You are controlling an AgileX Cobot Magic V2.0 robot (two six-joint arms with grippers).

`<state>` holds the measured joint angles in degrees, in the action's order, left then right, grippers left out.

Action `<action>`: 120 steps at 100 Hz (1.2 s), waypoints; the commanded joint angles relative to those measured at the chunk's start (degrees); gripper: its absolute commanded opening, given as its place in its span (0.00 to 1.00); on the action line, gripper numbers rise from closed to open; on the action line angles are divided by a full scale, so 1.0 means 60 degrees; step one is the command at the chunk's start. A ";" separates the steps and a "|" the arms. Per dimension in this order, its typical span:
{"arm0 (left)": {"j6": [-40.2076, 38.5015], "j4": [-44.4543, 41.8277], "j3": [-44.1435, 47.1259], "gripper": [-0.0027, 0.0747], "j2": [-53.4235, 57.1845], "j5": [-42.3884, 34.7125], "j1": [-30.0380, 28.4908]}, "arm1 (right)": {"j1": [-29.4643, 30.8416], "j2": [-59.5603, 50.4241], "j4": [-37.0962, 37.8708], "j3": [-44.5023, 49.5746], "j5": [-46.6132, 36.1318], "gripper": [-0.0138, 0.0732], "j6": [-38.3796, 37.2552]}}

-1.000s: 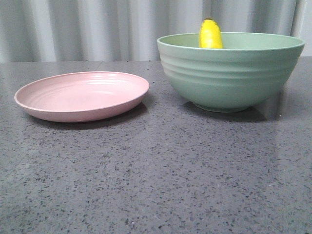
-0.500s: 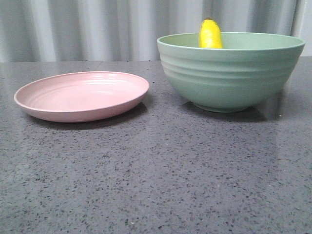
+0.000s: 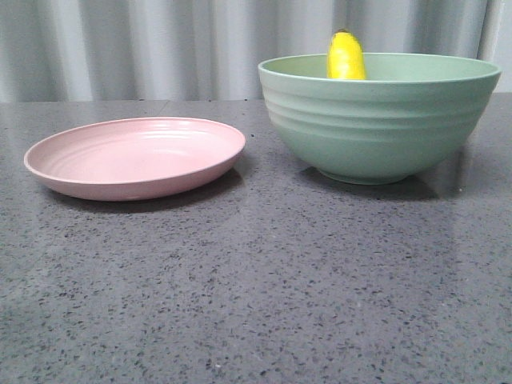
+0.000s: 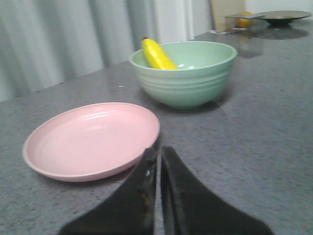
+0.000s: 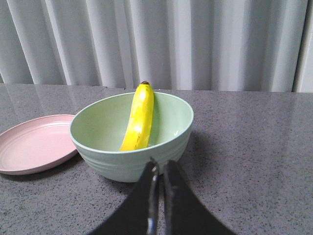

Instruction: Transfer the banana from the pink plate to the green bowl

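Inside the green bowl (image 3: 376,120), at three o'clock from the pink plate (image 3: 134,156) on the tabletop (image 3: 256,296): banana (image 5: 139,117) propped against the far wall, tip above the rim. Left tool (image 4: 157,161) pressed together, holding nothing; right tool (image 5: 159,176) likewise.

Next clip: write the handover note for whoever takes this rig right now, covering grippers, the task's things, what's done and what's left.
Left gripper: shut, empty, above the table near the pink plate.
Right gripper: shut, empty, in front of the green bowl.
Banana: inside the bowl, leaning on its wall, tip above the rim.
Plate: bare, left of the bowl.
Done: the transfer.
Left: nothing visible for the task itself.
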<state>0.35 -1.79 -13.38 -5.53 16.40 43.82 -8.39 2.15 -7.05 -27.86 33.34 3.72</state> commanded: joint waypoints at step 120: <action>-0.0058 0.0938 0.2493 0.01 0.1289 -0.0019 -0.7393 | 0.0013 0.0123 0.0081 -0.0221 -0.0713 0.07 0.0101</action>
<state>0.35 3.22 0.05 0.26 18.37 -0.71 -8.39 2.15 -7.05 -27.82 33.38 3.72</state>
